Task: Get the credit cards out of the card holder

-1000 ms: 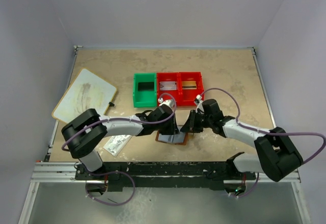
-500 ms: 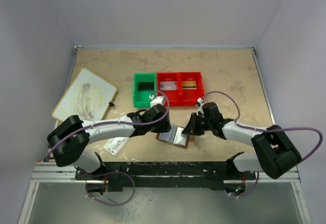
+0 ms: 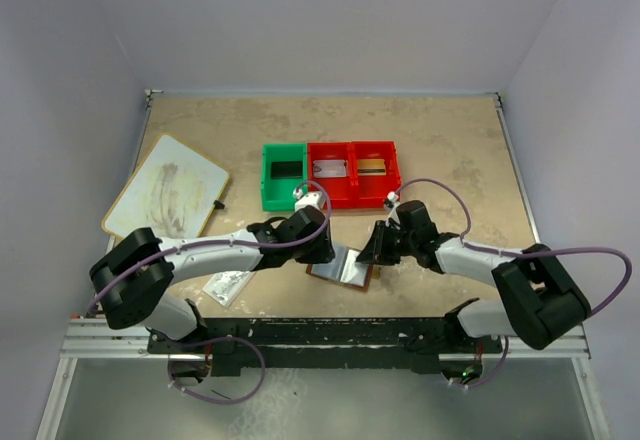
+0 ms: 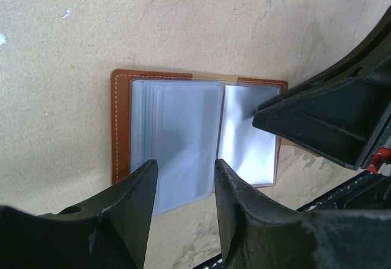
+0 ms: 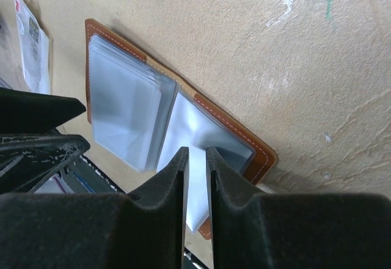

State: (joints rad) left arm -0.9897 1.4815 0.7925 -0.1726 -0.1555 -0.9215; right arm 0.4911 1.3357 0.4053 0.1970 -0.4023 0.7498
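Brown card holder (image 4: 183,128) open, left gripper (image 4: 184,170) retreated

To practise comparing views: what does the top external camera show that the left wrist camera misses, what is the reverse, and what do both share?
Only the top view: a green bin, red bins, a white board and a small packet on the table. Only the left wrist: white stitching along the leather and the stack of clear pockets. Both: the card holder lying open, with the left gripper, jaws apart, above it.
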